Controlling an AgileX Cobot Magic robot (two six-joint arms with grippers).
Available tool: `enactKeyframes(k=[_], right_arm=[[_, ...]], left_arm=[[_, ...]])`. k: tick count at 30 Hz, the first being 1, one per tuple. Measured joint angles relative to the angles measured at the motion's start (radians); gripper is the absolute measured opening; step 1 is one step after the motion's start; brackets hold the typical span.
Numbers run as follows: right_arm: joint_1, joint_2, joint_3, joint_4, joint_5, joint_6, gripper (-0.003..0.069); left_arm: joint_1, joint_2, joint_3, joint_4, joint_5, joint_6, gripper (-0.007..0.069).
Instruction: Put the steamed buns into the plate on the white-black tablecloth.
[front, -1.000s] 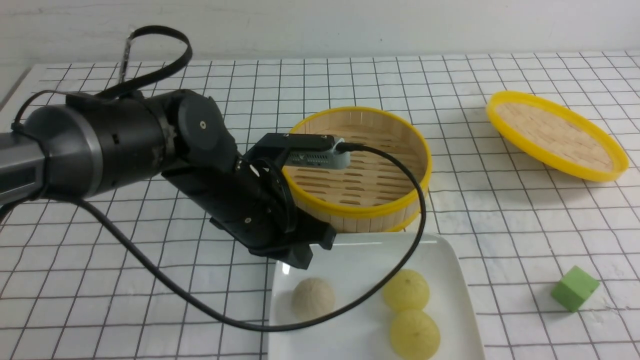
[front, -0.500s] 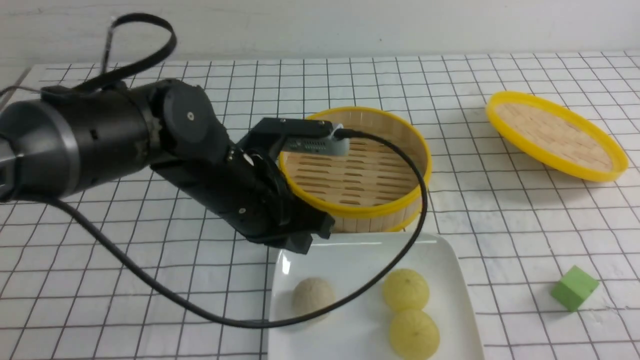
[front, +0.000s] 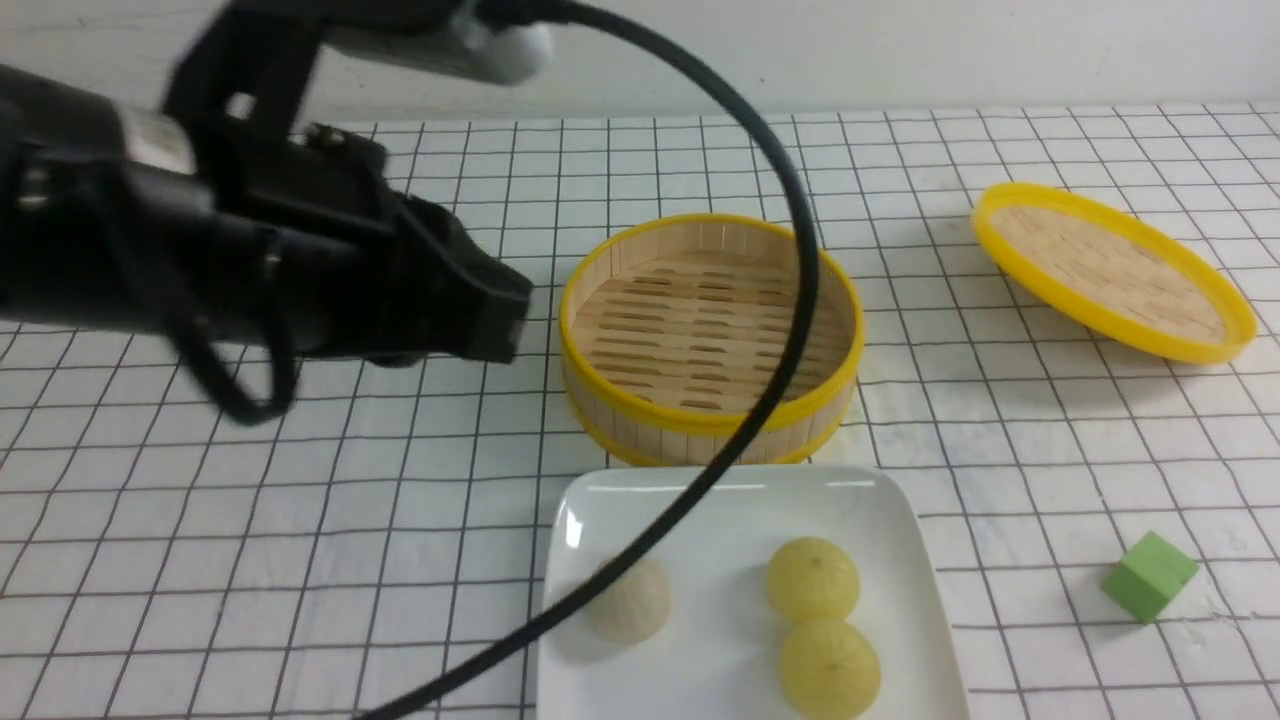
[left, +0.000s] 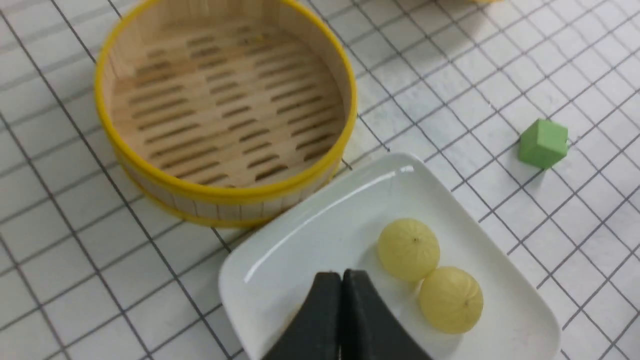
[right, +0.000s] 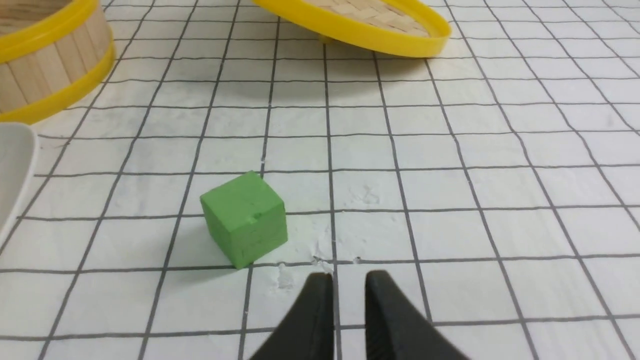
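**Status:** all three buns (front: 812, 578) lie in the plate (front: 740, 500) and the steamer (front: 700, 440) is empty, so you look to be at the last step. Your next move likely calls only for parking both arms, minding the cable (front: 790, 250) that crosses the plate in the front view.

1. Cloth (front: 300, 520): flat, white, thin black grid.
2. Steamer: round, slatted bamboo, yellow rims. At the plate's 12 o'clock, just beside it.
3. Plate: square, rounded corners, glossy white, raised rim.
4. Lid (front: 1110, 270): woven disc, yellow rim, tilted. At the steamer's 2 o'clock, well apart.
5. Buns: matte pleated domes. The beige one (front: 635, 600) is at the plate's 9 o'clock, and two yellow-green ones sit close together from 3 to 5.
6. Cube (front: 1150, 577): green, matte, at the plate's 3 o'clock.
7. Your left claw (left: 341, 280): pinched together, empty.
8. Your right claw (right: 345, 280): narrow gap, empty, near the cube.
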Motion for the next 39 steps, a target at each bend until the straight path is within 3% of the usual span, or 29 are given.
enactKeyframes(k=[7, 11, 20, 24, 39], right_arm=[[-0.018, 0.0, 0.0, 0.0, 0.0, 0.0, 0.0133], [-0.019, 0.0, 0.0, 0.0, 0.001, 0.0, 0.0138], [-0.019, 0.0, 0.0, 0.0, 0.001, 0.0, 0.0152], [-0.019, 0.0, 0.0, 0.0, 0.001, 0.0, 0.0158], [-0.019, 0.0, 0.0, 0.0, 0.001, 0.0, 0.0173]], left_arm=[[0.0, -0.201, 0.047, 0.168, 0.144, -0.149, 0.0015], [0.0, -0.324, 0.186, 0.237, 0.167, -0.258, 0.0015], [0.0, -0.673, 0.656, 0.26, -0.032, -0.534, 0.0015], [0.0, -0.779, 0.732, 0.263, -0.102, -0.662, 0.0019], [0.0, -0.822, 0.74, 0.355, -0.177, -0.702, 0.0029]])
